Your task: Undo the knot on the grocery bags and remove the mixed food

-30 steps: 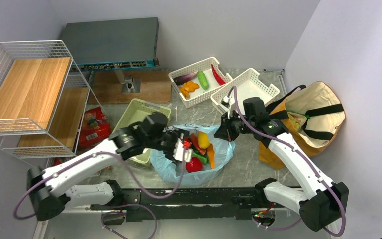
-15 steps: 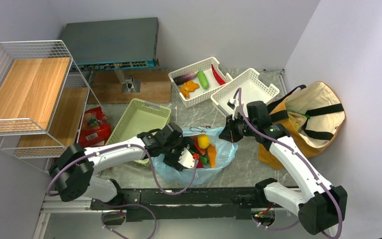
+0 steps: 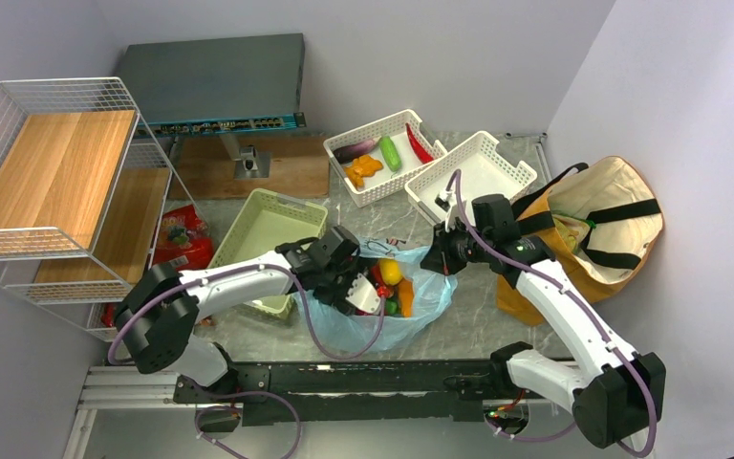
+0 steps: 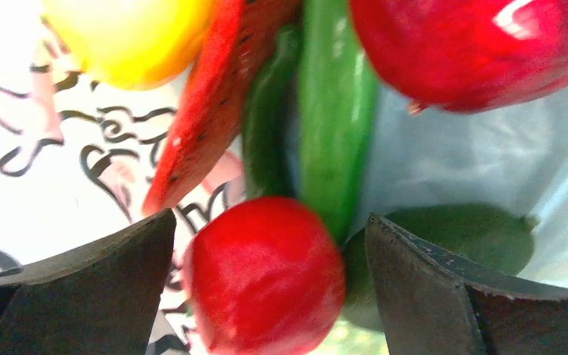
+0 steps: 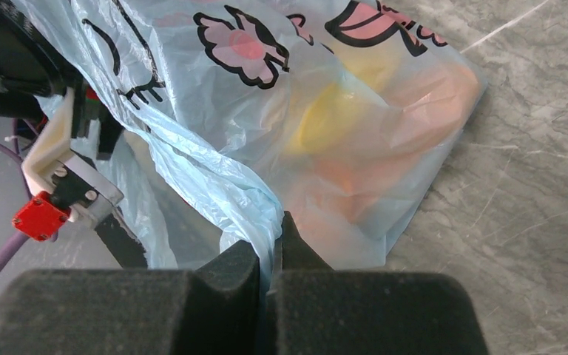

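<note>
The light-blue grocery bag (image 3: pixel 422 308) lies open at the table's near middle. My right gripper (image 3: pixel 437 258) is shut on its thin rim (image 5: pixel 255 211) and holds it up. My left gripper (image 3: pixel 363 292) reaches inside the bag, open. A red apple (image 4: pixel 266 275) sits between its fingers (image 4: pixel 96 274) with a gap on each side. Around it lie a yellow mango (image 4: pixel 126 37), a watermelon slice (image 4: pixel 207 111), a cucumber (image 4: pixel 336 111), a dark avocado (image 4: pixel 473 237) and another glossy red piece (image 4: pixel 473 44). The brown canvas tote (image 3: pixel 621 206) lies open at the right.
A white basket (image 3: pixel 411 121) at the back holds an eggplant, a chili and other produce. Beside it is a second white basket (image 3: pixel 483 172), and a pale green basket (image 3: pixel 266 228) stands left of the bag. A wire shelf (image 3: pixel 48 172) stands at far left, with a red snack pack (image 3: pixel 180 244) beside it.
My left gripper opened wide and moved down, deeper into the blue bag, round the apple. The right gripper kept its hold on the rim and barely moved.
</note>
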Motion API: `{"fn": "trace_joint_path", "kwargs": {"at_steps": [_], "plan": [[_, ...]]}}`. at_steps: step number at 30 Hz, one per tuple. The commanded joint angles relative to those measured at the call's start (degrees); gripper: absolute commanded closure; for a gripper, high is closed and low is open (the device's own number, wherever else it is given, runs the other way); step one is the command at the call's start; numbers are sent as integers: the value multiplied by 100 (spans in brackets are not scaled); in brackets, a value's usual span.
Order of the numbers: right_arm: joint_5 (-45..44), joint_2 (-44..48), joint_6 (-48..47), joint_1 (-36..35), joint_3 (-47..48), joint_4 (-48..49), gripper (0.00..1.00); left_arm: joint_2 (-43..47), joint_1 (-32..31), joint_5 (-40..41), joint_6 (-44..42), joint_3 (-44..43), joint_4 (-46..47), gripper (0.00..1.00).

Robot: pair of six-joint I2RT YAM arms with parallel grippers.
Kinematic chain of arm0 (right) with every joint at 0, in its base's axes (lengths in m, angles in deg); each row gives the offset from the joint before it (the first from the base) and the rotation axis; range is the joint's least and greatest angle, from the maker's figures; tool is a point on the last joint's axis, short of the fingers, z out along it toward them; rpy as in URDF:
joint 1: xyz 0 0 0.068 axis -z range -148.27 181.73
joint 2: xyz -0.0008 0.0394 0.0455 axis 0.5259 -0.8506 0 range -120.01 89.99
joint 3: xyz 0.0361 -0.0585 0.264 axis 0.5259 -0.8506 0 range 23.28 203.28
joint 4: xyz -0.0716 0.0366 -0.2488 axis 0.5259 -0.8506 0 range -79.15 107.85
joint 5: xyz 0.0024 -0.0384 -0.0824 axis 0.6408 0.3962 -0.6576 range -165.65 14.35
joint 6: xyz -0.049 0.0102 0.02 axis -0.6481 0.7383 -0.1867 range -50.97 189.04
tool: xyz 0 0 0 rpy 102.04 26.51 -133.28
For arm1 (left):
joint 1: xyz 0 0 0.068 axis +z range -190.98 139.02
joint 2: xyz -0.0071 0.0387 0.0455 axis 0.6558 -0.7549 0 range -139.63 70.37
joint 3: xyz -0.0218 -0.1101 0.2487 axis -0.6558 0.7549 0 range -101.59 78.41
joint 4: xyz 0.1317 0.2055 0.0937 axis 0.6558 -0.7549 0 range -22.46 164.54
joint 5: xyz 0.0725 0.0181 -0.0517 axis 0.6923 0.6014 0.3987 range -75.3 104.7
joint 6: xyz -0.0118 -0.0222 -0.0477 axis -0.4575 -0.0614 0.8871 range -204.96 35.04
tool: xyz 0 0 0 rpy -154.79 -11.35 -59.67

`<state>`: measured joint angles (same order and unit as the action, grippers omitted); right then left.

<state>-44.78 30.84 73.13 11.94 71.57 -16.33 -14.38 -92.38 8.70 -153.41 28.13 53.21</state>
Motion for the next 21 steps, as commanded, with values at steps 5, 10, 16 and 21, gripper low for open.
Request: {"fn": "trace_joint_path", "kwargs": {"at_steps": [5, 10, 16, 21], "plan": [[238, -312, -80, 14, 490, 71, 100, -307, 381, 153, -443, -720, -1513, 1], [248, -641, -227, 15, 679, 66, 100, -434, 486, -101, -518, -414, -1080, 21], [256, -756, -331, 2, 714, -2, 100, 101, 474, -1508, 363, -599, -831, 18], [258, -743, -355, 13, 661, 42, 100, 79, 467, -1877, 1050, -983, -991, 53]]}}
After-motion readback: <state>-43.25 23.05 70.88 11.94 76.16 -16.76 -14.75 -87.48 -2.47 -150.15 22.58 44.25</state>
